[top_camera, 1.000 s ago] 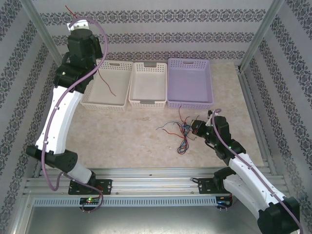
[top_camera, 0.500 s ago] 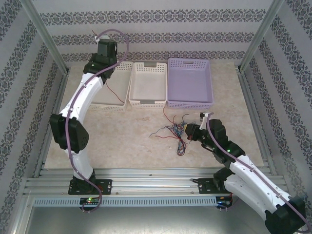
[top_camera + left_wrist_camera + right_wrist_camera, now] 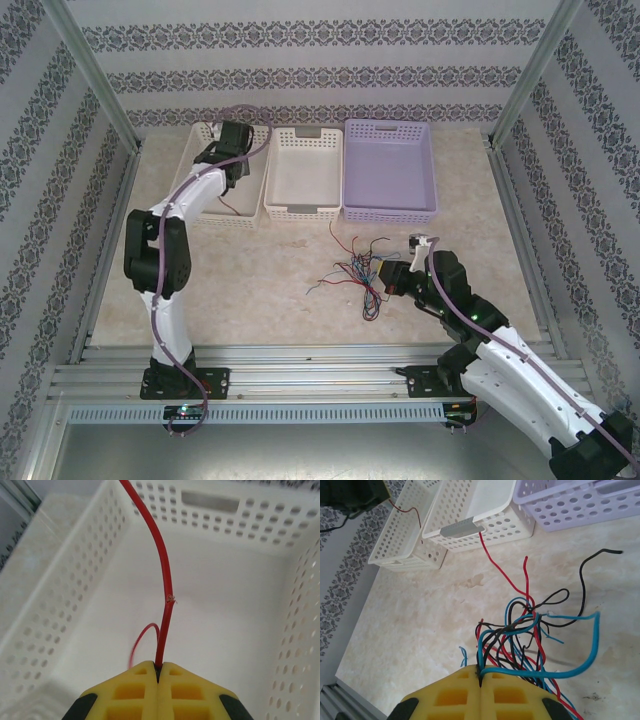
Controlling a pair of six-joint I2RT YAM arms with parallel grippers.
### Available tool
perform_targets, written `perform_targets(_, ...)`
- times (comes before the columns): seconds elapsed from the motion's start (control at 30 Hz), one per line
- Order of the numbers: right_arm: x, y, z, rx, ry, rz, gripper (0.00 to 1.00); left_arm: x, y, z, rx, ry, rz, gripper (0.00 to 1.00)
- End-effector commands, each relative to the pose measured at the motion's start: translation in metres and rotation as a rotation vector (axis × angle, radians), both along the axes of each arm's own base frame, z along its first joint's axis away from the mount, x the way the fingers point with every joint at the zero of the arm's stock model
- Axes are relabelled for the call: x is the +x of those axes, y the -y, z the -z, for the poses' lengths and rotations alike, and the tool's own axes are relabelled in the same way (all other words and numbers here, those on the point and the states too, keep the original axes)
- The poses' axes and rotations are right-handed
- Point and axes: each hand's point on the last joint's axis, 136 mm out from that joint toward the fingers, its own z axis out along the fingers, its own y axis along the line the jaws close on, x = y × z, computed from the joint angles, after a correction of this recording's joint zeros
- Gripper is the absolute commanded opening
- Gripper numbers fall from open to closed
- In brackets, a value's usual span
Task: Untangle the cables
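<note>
Down on the marbled table (image 3: 250,300): three baskets in a row along the far edge, with the lilac basket (image 3: 390,212) rightmost, the middle white basket (image 3: 303,210) beside it, and the left white basket (image 3: 60,605) toward the far left corner. Inside that left one, the left gripper (image 3: 158,672), yellow jaws pressed together on a single red cable (image 3: 164,580). Toward the near right, the right gripper (image 3: 480,675), likewise clamped tight, pinching strands of the cables (image 3: 520,635), a red, black and blue knot on open tabletop just in front of the baskets.

Three baskets (image 3: 303,211), two arms (image 3: 160,255), one tangle of cables (image 3: 358,270).
</note>
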Motion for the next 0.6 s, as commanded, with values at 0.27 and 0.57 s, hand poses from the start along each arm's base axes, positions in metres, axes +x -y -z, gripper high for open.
perform_targets(0.27, -0.007, -0.004, -0.001, -0.013, 0.009, -0.022, 0.00, 0.005, 0.007, 0.065, -0.081, -0.126, -0.019, 0.03)
perform_targets(0.57, -0.007, -0.005, -0.002, -0.022, 0.011, -0.023, 0.00, 0.020, 0.006, 0.038, -0.092, -0.125, 0.005, 0.59)
